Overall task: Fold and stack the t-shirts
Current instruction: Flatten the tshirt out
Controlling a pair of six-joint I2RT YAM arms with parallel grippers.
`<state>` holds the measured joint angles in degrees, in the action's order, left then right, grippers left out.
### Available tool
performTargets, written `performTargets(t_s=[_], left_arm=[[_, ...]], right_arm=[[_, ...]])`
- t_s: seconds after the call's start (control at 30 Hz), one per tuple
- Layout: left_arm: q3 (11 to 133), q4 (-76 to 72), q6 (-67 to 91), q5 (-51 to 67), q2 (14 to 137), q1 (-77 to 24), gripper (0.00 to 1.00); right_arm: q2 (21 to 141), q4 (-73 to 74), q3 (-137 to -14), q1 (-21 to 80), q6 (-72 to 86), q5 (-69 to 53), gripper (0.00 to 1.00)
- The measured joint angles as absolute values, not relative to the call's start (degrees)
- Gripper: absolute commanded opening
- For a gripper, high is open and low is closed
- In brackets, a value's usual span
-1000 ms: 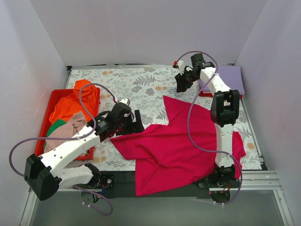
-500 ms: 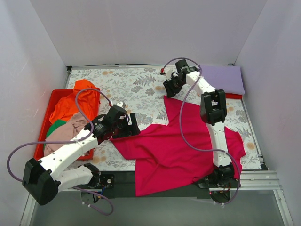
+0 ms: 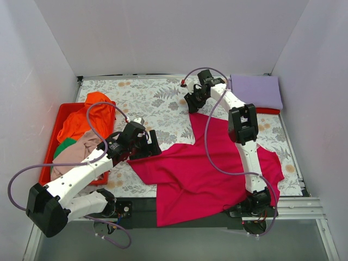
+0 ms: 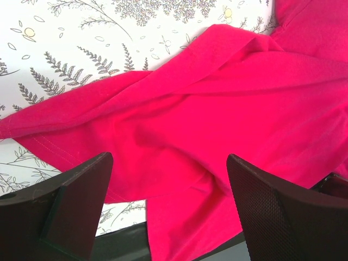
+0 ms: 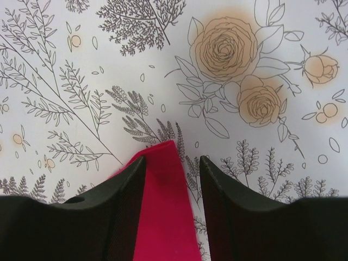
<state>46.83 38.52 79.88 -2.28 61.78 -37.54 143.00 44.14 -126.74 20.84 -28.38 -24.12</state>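
Note:
The large crimson-red t-shirt [image 3: 201, 168] lies crumpled over the middle and right of the flowered table, its lower part hanging over the near edge. My left gripper [image 3: 154, 145] hovers open and wide over the shirt's left sleeve end [image 4: 217, 98], holding nothing. My right gripper [image 3: 191, 104] is at the shirt's far corner. In the right wrist view that pointed corner [image 5: 166, 217] lies between the open jaws, with one finger [image 5: 117, 201] against the cloth. A folded lavender t-shirt [image 3: 255, 91] rests at the back right.
A red plastic tray [image 3: 48, 157] at the left holds orange [image 3: 87, 117], beige-pink [image 3: 76, 152] and green [image 3: 65, 145] t-shirts in a heap. A red edge [image 3: 267, 111] shows under the lavender shirt. White walls close in three sides.
The right arm swung left from the lavender shirt to the crimson shirt's far corner. The left arm shifted slightly left and stayed open.

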Motion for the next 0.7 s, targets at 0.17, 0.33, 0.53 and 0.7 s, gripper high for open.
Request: performTargets(t_s=[0.17, 0.33, 0.53, 0.7], left_arm=[[46.83, 38.52, 79.70, -2.11, 61.78, -37.39, 0.85], [46.24, 38.50, 79.68, -2.09, 61.63, -37.12, 0.85], [42.89, 37.60, 80.36, -1.15, 60.95, -35.79, 0.84], [40.84, 36.56, 81.23, -0.56, 60.75, -33.69, 0.84]], right_arm=[[143.55, 43.31, -127.17, 21.30, -27.83, -24.16, 0.32], [143.76, 42.89, -127.17, 21.41, -26.89, -24.36, 0.01], [143.52, 42.59, -126.63, 21.43, -26.92, -23.94, 0.01], [142.58, 42.39, -126.08, 21.12, -26.96, -19.57, 0.01]])
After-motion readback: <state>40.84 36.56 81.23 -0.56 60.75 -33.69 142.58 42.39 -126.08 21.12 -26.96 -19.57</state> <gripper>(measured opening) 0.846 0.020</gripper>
